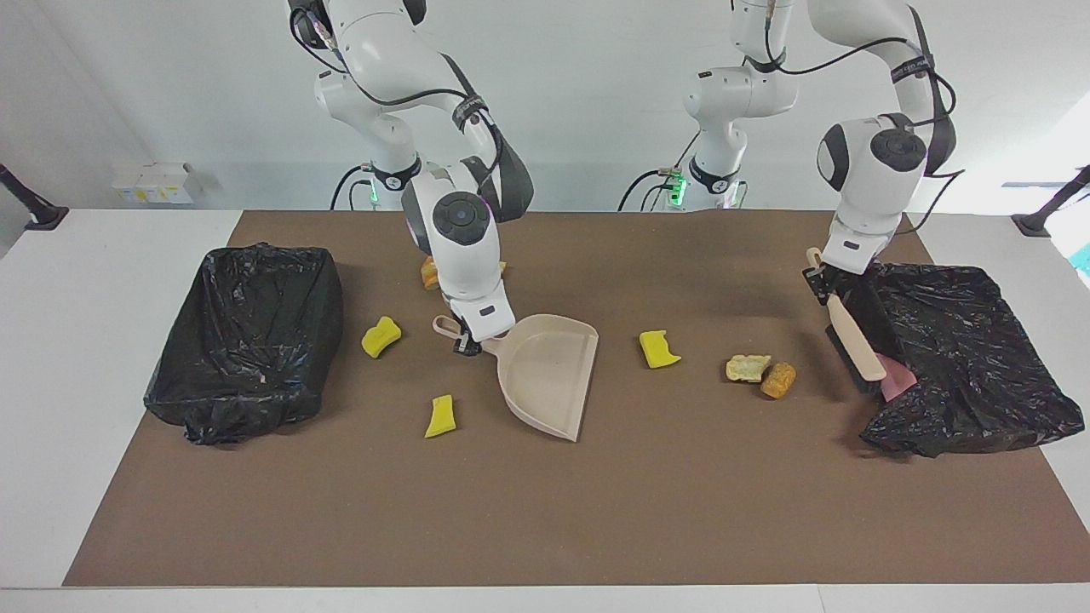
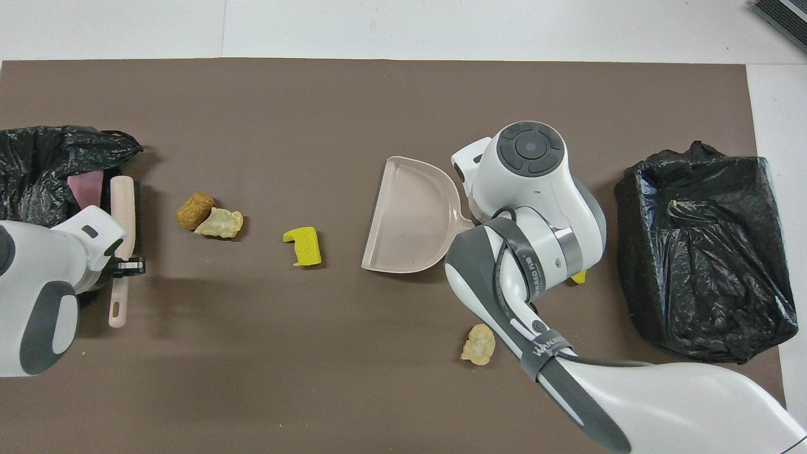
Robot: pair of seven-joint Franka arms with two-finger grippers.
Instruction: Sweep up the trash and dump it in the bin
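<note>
In the facing view, the right gripper (image 1: 471, 339) is clamped on the dustpan (image 1: 545, 372) handle mid-table, while the left gripper (image 1: 823, 283) grips the brush (image 1: 854, 347) beside the black-lined bin (image 1: 979, 358), which its bristles could snag. In the overhead view, the trash (image 2: 209, 216) lies scattered between brush and pan, one lump (image 2: 479, 343) nearer the robots, so a sweep may push pieces past the pan's mouth.

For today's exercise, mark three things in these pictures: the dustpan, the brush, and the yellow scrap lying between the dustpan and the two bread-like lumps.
dustpan (image 1: 545, 375): facing view, on its flat pan floor.
brush (image 1: 853, 345): facing view, on its pale back.
yellow scrap (image 2: 304, 246): overhead view, on its top face.
</note>
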